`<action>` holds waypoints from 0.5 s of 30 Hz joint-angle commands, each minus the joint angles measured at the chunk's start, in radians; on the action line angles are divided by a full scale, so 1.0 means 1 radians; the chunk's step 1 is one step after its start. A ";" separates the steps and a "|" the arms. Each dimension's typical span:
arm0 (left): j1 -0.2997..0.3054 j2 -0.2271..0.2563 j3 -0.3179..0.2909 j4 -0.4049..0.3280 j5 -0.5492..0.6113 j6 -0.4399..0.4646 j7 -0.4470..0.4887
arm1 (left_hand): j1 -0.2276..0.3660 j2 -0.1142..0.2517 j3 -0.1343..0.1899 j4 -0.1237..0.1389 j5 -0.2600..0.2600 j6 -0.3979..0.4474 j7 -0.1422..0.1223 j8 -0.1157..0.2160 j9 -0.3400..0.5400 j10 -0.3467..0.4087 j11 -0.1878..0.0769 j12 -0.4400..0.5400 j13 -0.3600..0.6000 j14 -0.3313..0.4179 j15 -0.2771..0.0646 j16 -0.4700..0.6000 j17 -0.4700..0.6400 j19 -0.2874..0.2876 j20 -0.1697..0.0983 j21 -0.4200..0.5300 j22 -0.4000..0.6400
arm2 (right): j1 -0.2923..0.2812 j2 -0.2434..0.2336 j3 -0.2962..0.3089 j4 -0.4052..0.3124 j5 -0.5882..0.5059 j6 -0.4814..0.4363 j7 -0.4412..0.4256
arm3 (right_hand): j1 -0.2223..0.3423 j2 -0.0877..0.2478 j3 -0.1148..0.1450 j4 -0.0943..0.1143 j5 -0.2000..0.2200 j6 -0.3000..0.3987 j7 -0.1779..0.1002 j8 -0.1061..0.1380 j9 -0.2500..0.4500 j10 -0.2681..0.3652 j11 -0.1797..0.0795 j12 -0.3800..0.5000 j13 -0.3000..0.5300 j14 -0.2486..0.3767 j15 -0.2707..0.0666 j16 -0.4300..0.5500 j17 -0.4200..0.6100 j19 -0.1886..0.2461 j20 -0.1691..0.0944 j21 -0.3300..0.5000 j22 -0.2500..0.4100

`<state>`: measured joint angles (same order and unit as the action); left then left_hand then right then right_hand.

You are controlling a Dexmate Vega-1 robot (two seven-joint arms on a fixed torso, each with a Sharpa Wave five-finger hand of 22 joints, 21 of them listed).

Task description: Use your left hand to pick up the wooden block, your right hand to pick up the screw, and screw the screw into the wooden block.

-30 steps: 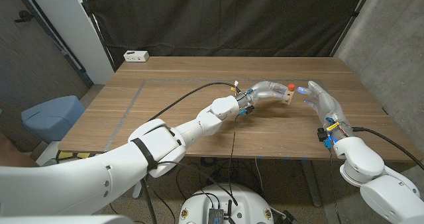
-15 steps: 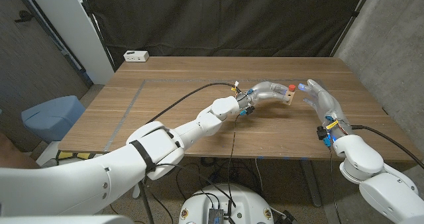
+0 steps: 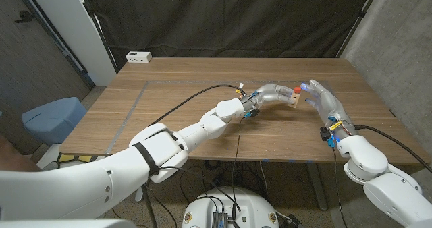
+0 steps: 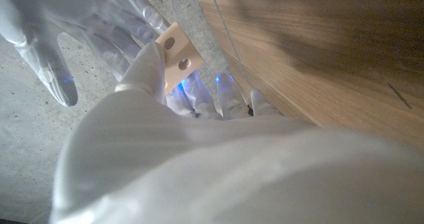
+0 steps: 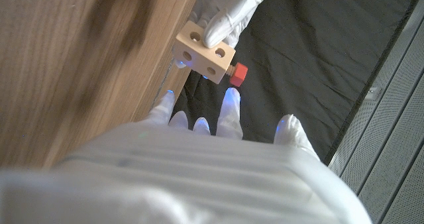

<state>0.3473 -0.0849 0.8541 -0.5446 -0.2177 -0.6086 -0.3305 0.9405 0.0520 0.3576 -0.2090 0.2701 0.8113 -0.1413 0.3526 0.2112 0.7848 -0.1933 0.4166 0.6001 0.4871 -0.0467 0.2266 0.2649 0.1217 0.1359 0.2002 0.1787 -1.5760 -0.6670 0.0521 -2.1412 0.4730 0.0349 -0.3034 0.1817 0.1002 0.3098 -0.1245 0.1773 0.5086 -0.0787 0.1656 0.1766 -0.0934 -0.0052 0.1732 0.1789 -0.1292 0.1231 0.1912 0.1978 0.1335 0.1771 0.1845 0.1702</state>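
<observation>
Wooden block (image 3: 293, 98) — red screw (image 3: 297, 90) in it — held by left hand (image 3: 270, 93) fingers; right hand (image 3: 322, 98) fingers spread, empty.

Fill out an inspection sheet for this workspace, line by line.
Surface: brown wooden table, a pale line marked along its left part.
Job's things: small pale wooden block with round holes, held above the table; red-headed screw sticking out of one side of it.
Clutter: white box at the far left corner.
Robot hands: left robot hand grips the block; right robot hand holds nothing, fingers spread beside the screw.
Cables: black cable over the table to the left wrist; another at the right arm.
Surroundings: black curtain behind; blue seat at left.
</observation>
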 commanded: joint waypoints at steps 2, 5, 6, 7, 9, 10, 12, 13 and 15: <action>-0.006 -0.004 0.000 0.012 -0.003 -0.007 -0.006 | -0.055 0.071 0.059 0.055 0.006 0.074 0.014 0.026 0.005 0.007 -0.001 0.021 0.002 0.006 -0.064 -0.003 0.003 0.002 0.000 0.005 0.004 | 0.018 -0.013 -0.019 0.011 0.013 0.004 0.009 | -0.009 0.000 0.002 0.003 -0.003 0.012 -0.002 0.014 0.001 -0.009 -0.004 0.001 0.003 -0.012 0.000 0.000 0.005 -0.010 0.000 -0.003 0.001; -0.006 -0.004 -0.001 0.011 -0.003 -0.008 -0.008 | -0.055 0.073 0.059 0.055 0.006 0.075 0.014 0.027 0.005 0.006 0.000 0.021 0.002 0.005 -0.064 -0.002 0.003 0.002 0.002 0.005 0.004 | 0.018 -0.014 -0.021 0.010 0.013 0.005 0.005 | -0.010 0.000 0.002 0.003 -0.003 0.020 0.002 0.018 0.001 -0.009 -0.004 0.003 0.003 -0.013 0.000 0.001 0.005 -0.011 0.000 -0.002 0.001; -0.006 -0.004 -0.001 0.012 -0.004 -0.009 -0.009 | -0.055 0.073 0.059 0.055 0.006 0.075 0.015 0.027 0.005 0.005 0.000 0.021 0.002 0.005 -0.063 -0.002 0.004 0.002 0.002 0.005 0.004 | 0.017 -0.014 -0.021 0.009 0.013 0.004 0.003 | -0.010 0.001 0.002 0.003 -0.003 0.025 0.004 0.020 0.001 -0.007 -0.004 0.005 0.003 -0.013 0.000 0.001 0.005 -0.011 -0.001 -0.002 0.001; -0.007 -0.004 -0.001 0.012 -0.003 -0.010 -0.009 | -0.055 0.072 0.059 0.055 0.006 0.074 0.015 0.027 0.005 0.007 -0.001 0.022 0.002 0.006 -0.063 -0.002 0.003 0.002 0.002 0.005 0.004 | 0.017 -0.014 -0.021 0.009 0.014 0.005 0.003 | -0.010 0.001 0.002 0.004 -0.003 0.030 0.005 0.021 0.001 -0.006 -0.004 0.006 0.002 -0.014 0.000 0.002 0.005 -0.011 -0.001 -0.002 0.001; -0.006 -0.003 -0.001 0.011 -0.004 -0.010 -0.009 | -0.055 0.073 0.059 0.055 0.006 0.073 0.014 0.026 0.005 0.005 -0.001 0.021 0.002 0.005 -0.063 -0.002 0.003 0.002 0.002 0.005 0.004 | 0.015 -0.016 -0.021 0.007 0.013 0.005 0.001 | -0.010 0.001 0.002 0.004 -0.003 0.035 0.007 0.023 0.001 -0.004 -0.004 0.007 0.002 -0.013 0.000 0.002 0.005 -0.011 -0.001 -0.001 0.001; -0.006 -0.003 -0.001 0.011 -0.004 -0.010 -0.010 | -0.056 0.073 0.059 0.055 0.006 0.073 0.013 0.026 0.005 0.006 0.001 0.021 0.002 0.005 -0.063 -0.002 0.003 0.002 0.001 0.005 0.004 | 0.014 -0.017 -0.021 0.006 0.013 0.004 -0.001 | -0.010 0.001 0.002 0.004 -0.002 0.037 0.008 0.024 0.001 -0.003 -0.005 0.008 0.002 -0.012 -0.001 0.003 0.005 -0.011 0.000 -0.001 0.001; -0.006 -0.002 -0.002 0.011 -0.004 -0.011 -0.010 | -0.056 0.072 0.059 0.055 0.006 0.074 0.014 0.026 0.005 0.006 0.000 0.021 0.002 0.006 -0.063 -0.003 0.003 0.003 0.001 0.005 0.004 | 0.012 -0.016 -0.021 0.004 0.013 0.005 -0.004 | -0.010 0.001 0.002 0.003 -0.002 0.044 0.010 0.026 0.001 0.000 -0.006 0.010 0.002 -0.012 -0.001 0.004 0.005 -0.011 0.000 0.000 0.001; -0.006 -0.002 -0.002 0.011 -0.004 -0.012 -0.010 | -0.056 0.071 0.060 0.055 0.006 0.074 0.012 0.026 0.005 0.007 -0.001 0.021 0.001 0.007 -0.064 -0.003 0.002 0.003 0.001 0.006 0.004 | 0.011 -0.016 -0.021 0.003 0.013 0.004 -0.005 | -0.010 0.001 0.002 0.003 -0.002 0.047 0.011 0.027 0.002 0.002 -0.009 0.011 0.002 -0.011 -0.001 0.004 0.005 -0.010 0.000 0.000 0.001; -0.004 0.001 -0.002 0.005 -0.005 -0.010 -0.010 | -0.057 0.071 0.059 0.055 0.006 0.074 0.013 0.027 0.005 0.006 -0.001 0.021 0.001 0.006 -0.063 -0.003 0.003 0.003 0.001 0.005 0.004 | 0.011 -0.017 -0.022 0.002 0.013 0.004 -0.007 | -0.010 0.001 0.002 0.003 -0.002 0.052 0.014 0.028 0.002 0.004 -0.013 0.012 0.002 -0.009 -0.003 0.006 0.005 -0.008 -0.002 0.001 0.001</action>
<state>0.3424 -0.0877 0.8538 -0.5354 -0.2202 -0.6162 -0.3375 0.9432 0.0547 0.3576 -0.2090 0.2691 0.8113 -0.1413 0.3526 0.2112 0.7812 -0.1931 0.4166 0.6001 0.4871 -0.0467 0.2266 0.2645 0.1216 0.1359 0.2002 0.1787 -1.5633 -0.6789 0.0355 -2.1340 0.4839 0.0387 -0.2999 0.1818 0.1003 0.3098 -0.1246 0.1773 0.5481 -0.0686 0.1889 0.1767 -0.0887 -0.0098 0.1778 0.1789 -0.1290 0.1231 0.1912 0.1977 0.1283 0.1717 0.1845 0.1701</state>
